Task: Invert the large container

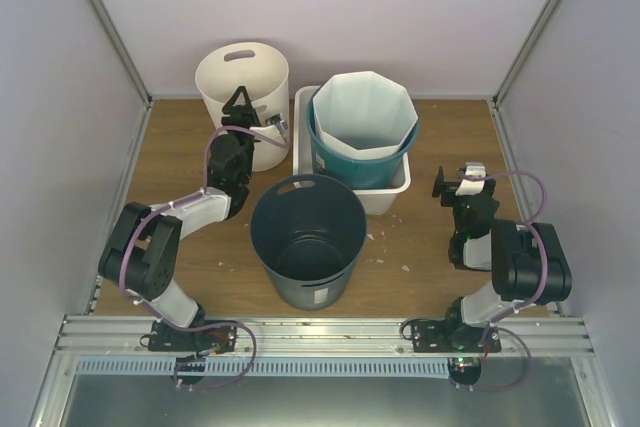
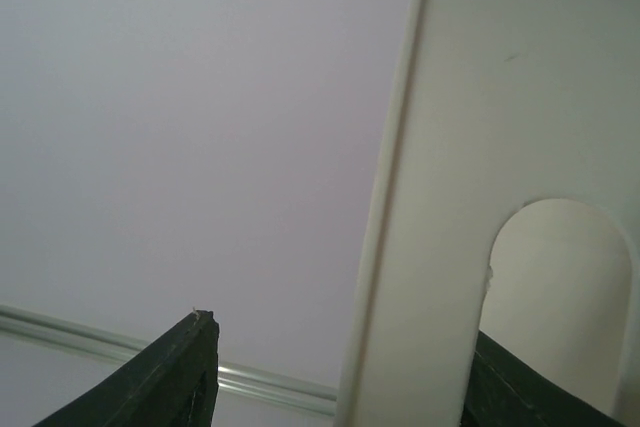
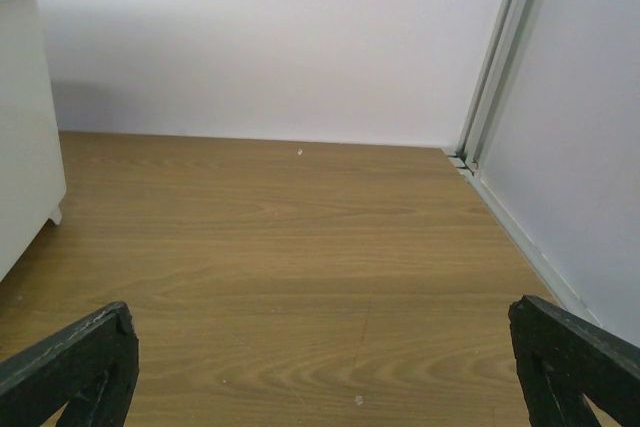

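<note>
a wooden table boxed in by pale walls carries four containers and two robot arms. the left gripper sits at the near rim of the large cream container, which stands upright, mouth up, at the back left of the table. in the left wrist view its fingers stand apart and straddle the container's wall: one dark finger is outside, with a gap between it and the wall, and the other shows on the far side, partly seen through the arched handle cutout. they are not pressed against the wall.

just in front of and to the right of the left fingers, in the overhead view, an upright dark grey bin stands at the centre front, its mouth open upward. beyond it a white tub holds a teal container fitted with a white faceted liner; the tub lies just beside the cream container.

the right gripper hangs over bare wood on the right side, its fingers spread wide and holding nothing. ahead of these fingers lies open table up to the back wall, with the white tub's corner off to their left.
</note>
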`<state>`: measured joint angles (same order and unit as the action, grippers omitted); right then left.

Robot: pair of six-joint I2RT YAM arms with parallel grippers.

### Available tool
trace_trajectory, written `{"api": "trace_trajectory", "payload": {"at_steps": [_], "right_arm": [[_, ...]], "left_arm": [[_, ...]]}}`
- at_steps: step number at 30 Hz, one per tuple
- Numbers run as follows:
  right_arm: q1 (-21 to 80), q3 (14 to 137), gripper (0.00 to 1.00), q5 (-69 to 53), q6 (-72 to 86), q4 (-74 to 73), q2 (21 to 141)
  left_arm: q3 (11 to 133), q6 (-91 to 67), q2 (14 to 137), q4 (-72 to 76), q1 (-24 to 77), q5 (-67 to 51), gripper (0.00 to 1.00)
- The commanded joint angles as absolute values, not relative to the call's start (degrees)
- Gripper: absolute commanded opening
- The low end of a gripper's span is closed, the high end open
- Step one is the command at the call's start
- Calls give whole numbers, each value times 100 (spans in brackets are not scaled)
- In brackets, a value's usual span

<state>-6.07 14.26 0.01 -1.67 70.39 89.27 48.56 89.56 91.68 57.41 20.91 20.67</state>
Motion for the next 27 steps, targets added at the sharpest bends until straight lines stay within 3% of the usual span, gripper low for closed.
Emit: {"api": "trace_trajectory", "payload": {"at_steps": [1,11,14,16,27], "right_arm": [[-575,1481,100,22,-220,7303,9000],[-580,1485,100,23,-220,7304,9005],[-580,1481,100,19,-220,7304,9006],[-580,1485,100,21,-219,7304,9001],[-571,1483,100,20,-220,7304,9000]], "left_arm": [[4937,9035,9050,6854,1907,1898,57],[5142,8819,8715,6680,1614,1725,55],[5246,8734,8710,6594,1522,1715,37],[5291,8694,8730,6578,1468,1714,32],[5271,8573,8770,6697,1331,1641,40]]}}
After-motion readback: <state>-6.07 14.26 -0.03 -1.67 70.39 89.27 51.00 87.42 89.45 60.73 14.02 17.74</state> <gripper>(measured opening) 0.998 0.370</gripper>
